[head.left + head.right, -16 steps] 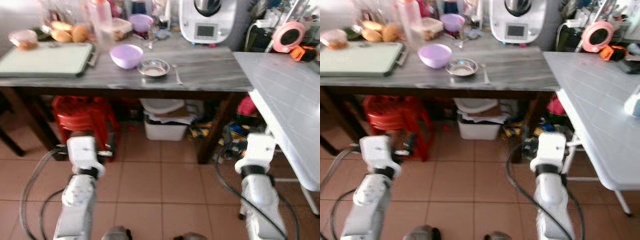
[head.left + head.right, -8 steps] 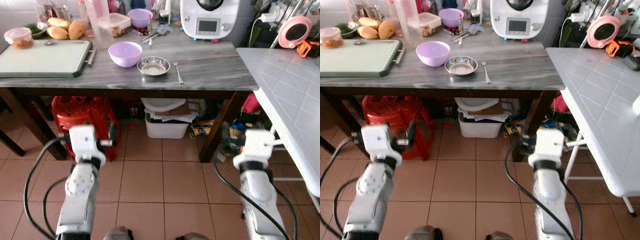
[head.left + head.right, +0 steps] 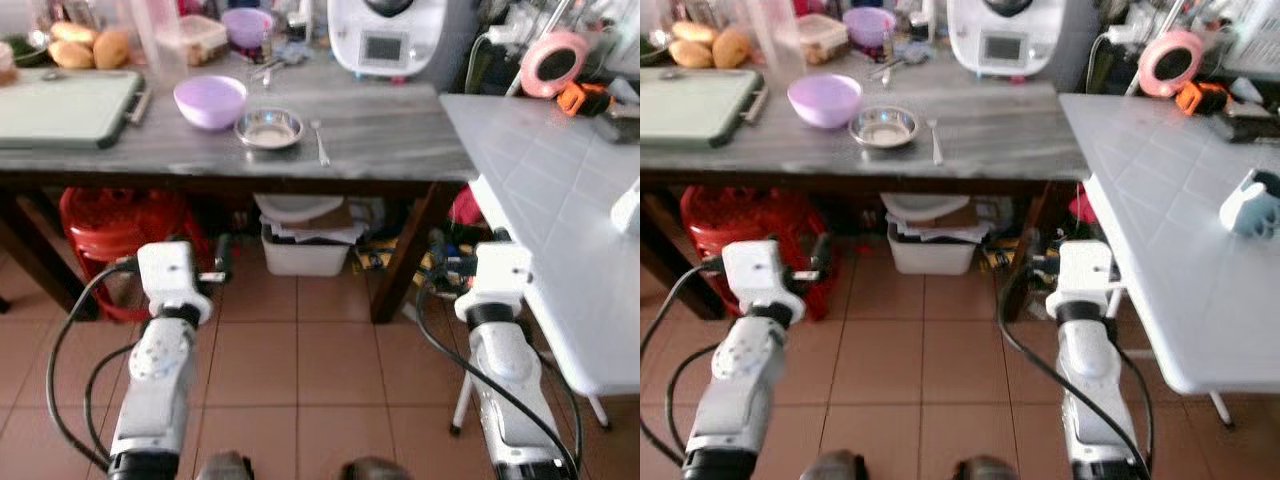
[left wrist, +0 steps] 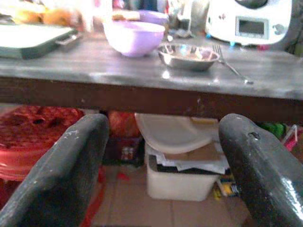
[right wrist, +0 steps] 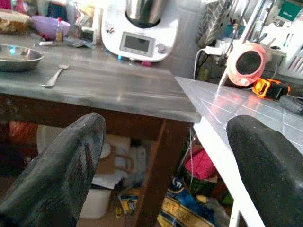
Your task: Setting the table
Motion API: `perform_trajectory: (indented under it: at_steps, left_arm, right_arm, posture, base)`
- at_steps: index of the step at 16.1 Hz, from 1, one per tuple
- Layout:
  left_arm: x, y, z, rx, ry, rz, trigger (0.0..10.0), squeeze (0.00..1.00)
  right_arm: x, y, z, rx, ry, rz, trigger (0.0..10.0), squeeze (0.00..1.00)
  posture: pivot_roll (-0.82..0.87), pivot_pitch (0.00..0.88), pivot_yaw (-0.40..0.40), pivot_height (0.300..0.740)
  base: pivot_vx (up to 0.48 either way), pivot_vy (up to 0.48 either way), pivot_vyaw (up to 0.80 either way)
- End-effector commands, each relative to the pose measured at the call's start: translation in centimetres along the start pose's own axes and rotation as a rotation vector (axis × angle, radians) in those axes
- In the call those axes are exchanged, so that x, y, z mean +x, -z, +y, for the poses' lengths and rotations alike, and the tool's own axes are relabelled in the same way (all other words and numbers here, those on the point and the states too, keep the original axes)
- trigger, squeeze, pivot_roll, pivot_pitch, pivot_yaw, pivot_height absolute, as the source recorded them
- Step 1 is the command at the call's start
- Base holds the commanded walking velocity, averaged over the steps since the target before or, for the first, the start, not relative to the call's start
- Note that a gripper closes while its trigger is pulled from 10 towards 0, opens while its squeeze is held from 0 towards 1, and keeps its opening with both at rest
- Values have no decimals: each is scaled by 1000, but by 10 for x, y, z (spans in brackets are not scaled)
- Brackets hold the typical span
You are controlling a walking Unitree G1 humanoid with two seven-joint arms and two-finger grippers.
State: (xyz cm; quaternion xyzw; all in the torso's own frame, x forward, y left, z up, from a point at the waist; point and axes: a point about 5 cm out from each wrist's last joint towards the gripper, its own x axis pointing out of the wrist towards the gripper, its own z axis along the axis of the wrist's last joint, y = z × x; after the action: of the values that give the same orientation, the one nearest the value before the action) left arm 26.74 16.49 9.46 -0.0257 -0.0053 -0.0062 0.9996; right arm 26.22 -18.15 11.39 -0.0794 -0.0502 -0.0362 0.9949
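A purple bowl (image 3: 210,101), a small steel bowl (image 3: 269,128) and a fork (image 3: 319,140) lie close together on the dark grey table (image 3: 400,150) ahead of me. Both arms are held low in front of the table, below its top. My left gripper (image 4: 163,132) is open with nothing between its fingers and faces the table edge under the two bowls. My right gripper (image 5: 168,127) is open too, with nothing in it, and faces the table's right end and the corner of the white table (image 3: 560,200).
A green board (image 3: 60,100), bread rolls (image 3: 85,45) and a white kitchen machine (image 3: 385,40) stand further back on the grey table. Under it are a red stool (image 3: 110,220) and a white bin (image 3: 305,240). A pale object (image 3: 1250,200) sits on the white table.
The whole picture has shifted left, so the camera has turned right and more of the white table shows. Both arms keep about the same low posture.
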Motion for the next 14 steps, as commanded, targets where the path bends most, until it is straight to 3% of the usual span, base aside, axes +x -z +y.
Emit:
perform_trajectory:
  at_steps: [1, 14]
  left_arm:
    - [0, -1, -9, -15, 30, -2, 10000, 0]
    - [-4, 1, -7, -1, 5, 27, 10000, 0]
  right_arm:
    - [-2, 5, -10, -7, 29, 30, 10000, 0]
    - [-6, 5, -10, -24, 26, 39, 10000, 0]
  posture:
    - [8, 0, -34, 740]
    - [3, 0, -34, 740]
  base:
    - [0, -341, 0]
    - [0, -321, 0]
